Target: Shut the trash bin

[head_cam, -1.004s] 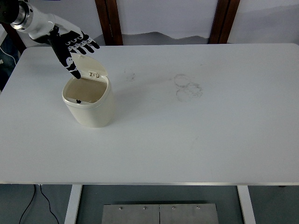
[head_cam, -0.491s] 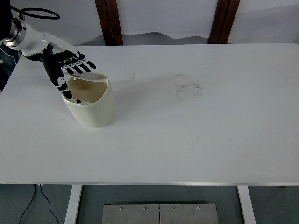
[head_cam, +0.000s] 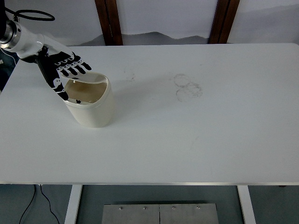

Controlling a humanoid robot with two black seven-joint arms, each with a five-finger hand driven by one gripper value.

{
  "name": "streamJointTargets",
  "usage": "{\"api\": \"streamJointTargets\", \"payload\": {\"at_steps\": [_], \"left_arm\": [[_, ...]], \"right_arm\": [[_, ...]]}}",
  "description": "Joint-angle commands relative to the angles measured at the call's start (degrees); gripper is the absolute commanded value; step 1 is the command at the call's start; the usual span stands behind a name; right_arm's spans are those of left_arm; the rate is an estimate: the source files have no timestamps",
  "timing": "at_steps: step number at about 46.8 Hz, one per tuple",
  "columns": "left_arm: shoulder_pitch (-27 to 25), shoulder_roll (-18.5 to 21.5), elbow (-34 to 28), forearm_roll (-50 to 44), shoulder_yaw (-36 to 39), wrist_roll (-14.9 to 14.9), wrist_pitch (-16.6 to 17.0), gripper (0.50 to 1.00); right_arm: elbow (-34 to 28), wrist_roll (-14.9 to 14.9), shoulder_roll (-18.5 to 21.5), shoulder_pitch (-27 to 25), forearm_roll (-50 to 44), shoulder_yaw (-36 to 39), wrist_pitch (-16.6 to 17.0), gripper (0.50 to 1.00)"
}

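Reaching in from the left edge of the head view, the left robot hand (head_cam: 63, 70) hangs over the back left rim of the trash bin (head_cam: 91, 103), its fingers (head_cam: 80, 66) spread flat and holding nothing. The thumb points down along the bin's left side, its tip just at the rim; whether it touches cannot be told. The cream-coloured bin stands upright on the left part of the white worktop (head_cam: 187, 135), well back from the near edge. Its mouth shows open, with the brownish inside visible, and the lid (head_cam: 91, 78) appears as a thin pale arc along the far rim, just beside the fingertips. Faint grey ring marks (head_cam: 188, 88) lie on the worktop near the middle, well apart from the bin.
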Motion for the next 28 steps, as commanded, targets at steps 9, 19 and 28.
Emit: {"api": "streamJointTargets", "payload": {"at_steps": [9, 19, 28], "left_arm": [[0.47, -0.09, -1.11, 0.0, 1.25, 0.0, 0.0, 1.0], [1.79, -0.36, -1.11, 0.0, 1.43, 0.0, 0.0, 1.0], [3.11, -0.53, -1.11, 0.0, 1.43, 0.0, 0.0, 1.0]], "right_arm": [[0.0, 0.0, 0.0, 0.0, 0.0, 0.0, -0.02, 0.995], [0.09, 0.0, 0.0, 0.0, 0.0, 0.0, -0.02, 0.995], [0.09, 0.0, 0.0, 0.0, 0.0, 0.0, 0.07, 0.995]]}}
